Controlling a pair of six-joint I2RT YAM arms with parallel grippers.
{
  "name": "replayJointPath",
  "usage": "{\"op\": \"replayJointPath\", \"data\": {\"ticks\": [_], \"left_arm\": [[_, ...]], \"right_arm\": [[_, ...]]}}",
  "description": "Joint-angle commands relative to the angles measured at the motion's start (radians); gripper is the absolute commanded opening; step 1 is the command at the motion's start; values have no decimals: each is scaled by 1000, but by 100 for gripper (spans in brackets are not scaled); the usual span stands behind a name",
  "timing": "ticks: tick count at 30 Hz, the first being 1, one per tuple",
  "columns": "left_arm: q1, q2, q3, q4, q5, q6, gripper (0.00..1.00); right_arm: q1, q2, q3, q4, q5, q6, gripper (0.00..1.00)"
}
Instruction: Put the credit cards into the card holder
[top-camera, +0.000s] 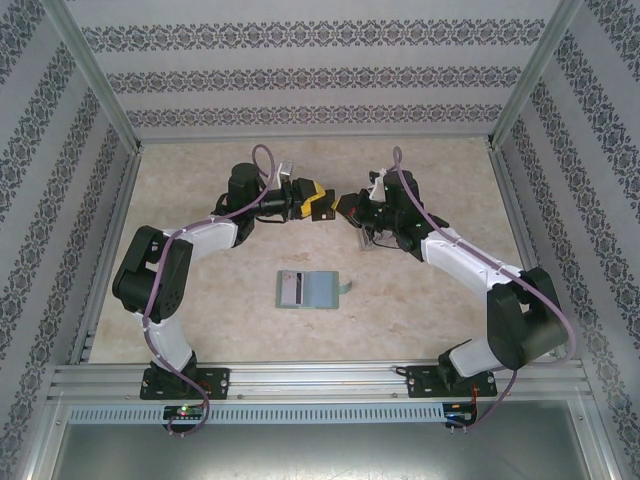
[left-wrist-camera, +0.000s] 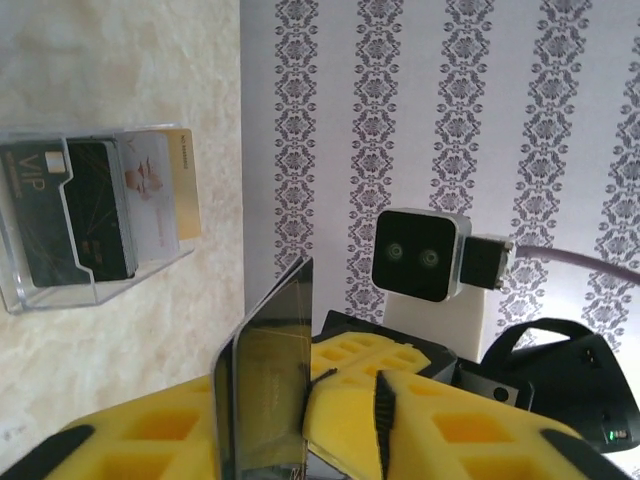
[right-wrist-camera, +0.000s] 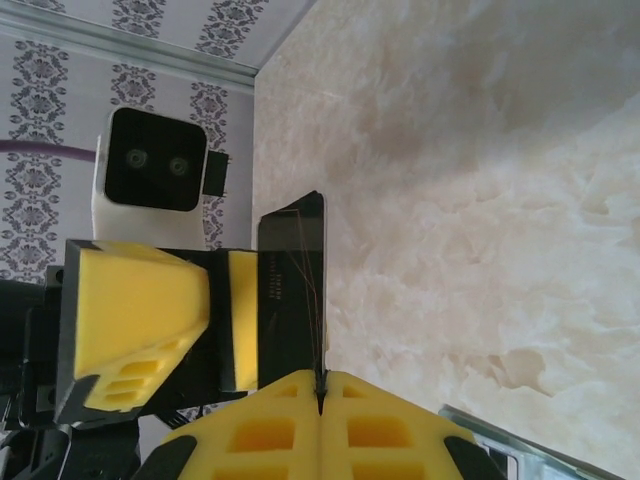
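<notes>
Table (top-camera: 400, 320): beige marble | card holder (top-camera: 308, 289): lying flat | walls (top-camera: 320, 60): damask-striped wallpaper

Marbled beige table (top-camera: 420, 310), clear plastic box (left-wrist-camera: 40, 295), grey damask-patterned walls (top-camera: 320, 75)

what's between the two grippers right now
A thin dark rectangular plastic card, pinched in the right gripper and reaching the left gripper. The top view shows it; both wrist views show it closer.

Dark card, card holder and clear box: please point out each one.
dark card (right-wrist-camera: 291, 292), right wrist view, flat face
card holder (top-camera: 322, 290), top view, right half
clear box (left-wrist-camera: 110, 285), left wrist view, lower rim
</notes>
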Motion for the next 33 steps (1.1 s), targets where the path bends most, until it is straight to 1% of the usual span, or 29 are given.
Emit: {"op": "replayJointPath", "data": {"ticks": [1, 4, 6, 9, 11, 13, 22, 25, 27, 29, 33], "left_arm": [[-4, -3, 1, 95, 20, -19, 25], [-3, -10, -11, 99, 13, -23, 12], [-3, -15, -17, 99, 4, -25, 6], [-3, -19, -19, 102, 0, -28, 3], [-3, -18, -19, 111, 0, -33, 3], [-3, -17, -19, 120, 3, -40, 3], [-3, -16, -24, 137, 2, -55, 7], [-4, -16, -25, 142, 0, -60, 7], [-3, -16, -25, 159, 0, -72, 9], [-3, -16, -23, 175, 2, -83, 13], [-3, -20, -22, 177, 4, -88, 18]], "right_arm": [[-5, 19, -15, 29, -11, 4, 0], [-6, 21, -14, 33, -15, 1, 2], [-6, 22, -11, 42, -26, 0, 3], [-7, 23, -2, 44, -41, -5, 14], [-6, 33, 10, 44, -62, -10, 21], [-4, 47, 21, 48, -86, -11, 23], [23, 101, 70, 59, -146, -25, 27], [24, 117, 76, 61, -156, -27, 30], [24, 123, 75, 45, -140, -30, 29], [18, 123, 67, 17, -104, -36, 27], [5, 101, 31, 1, -41, -31, 25]]}}
